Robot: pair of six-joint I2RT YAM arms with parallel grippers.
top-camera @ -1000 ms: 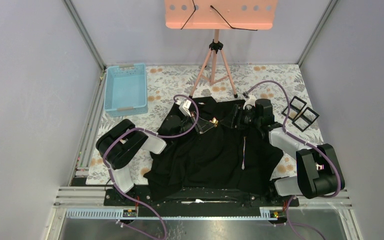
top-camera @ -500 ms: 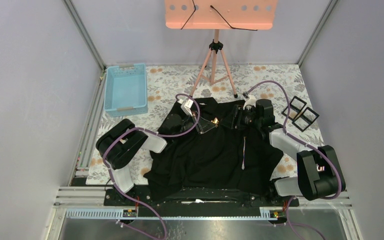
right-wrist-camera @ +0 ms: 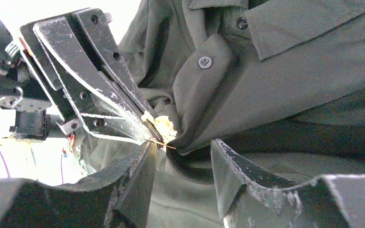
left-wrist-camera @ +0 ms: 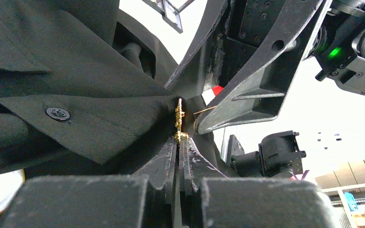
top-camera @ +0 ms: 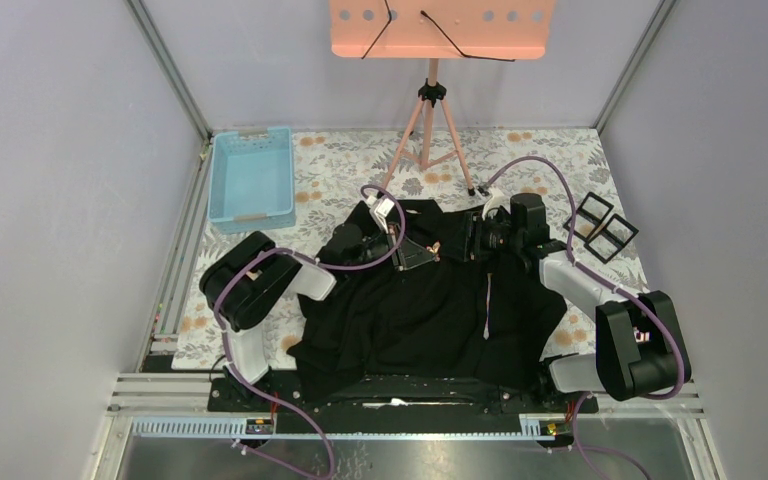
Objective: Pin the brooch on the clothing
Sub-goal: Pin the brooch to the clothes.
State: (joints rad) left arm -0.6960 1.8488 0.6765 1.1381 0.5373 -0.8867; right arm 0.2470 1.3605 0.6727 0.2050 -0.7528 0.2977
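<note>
Patterned with flowers, the table (top-camera: pixel 330 150) has a blue basket (top-camera: pixel 252 178) off at the far left and the black shirt (top-camera: pixel 430 320) spread across the middle. Moving rightward, the left claw (left-wrist-camera: pixel 179 147) hangs over the collar end of the shirt, jaws pressed together on the brooch (left-wrist-camera: pixel 179 122). It is a small gold piece, knobbly and ornate (too small to make out its design), standing upright from the fingertips by its lower edge. Its thin pin (left-wrist-camera: pixel 204 110) juts sideways towards the right arm. A fold (right-wrist-camera: pixel 190 137) of the shirt front comes right up to the brooch, one button (right-wrist-camera: pixel 205 61) showing above it. Next comes the right claw (right-wrist-camera: pixel 183 152), jaws partway apart on either side of that fold and not, as far as I can see, pinching it. So the brooch lies just left of the right claw, its pin aimed at the cloth between those fingers; I reckon the push through must run along that line. Two black frames (top-camera: pixel 600 228) sit at the far right
</note>
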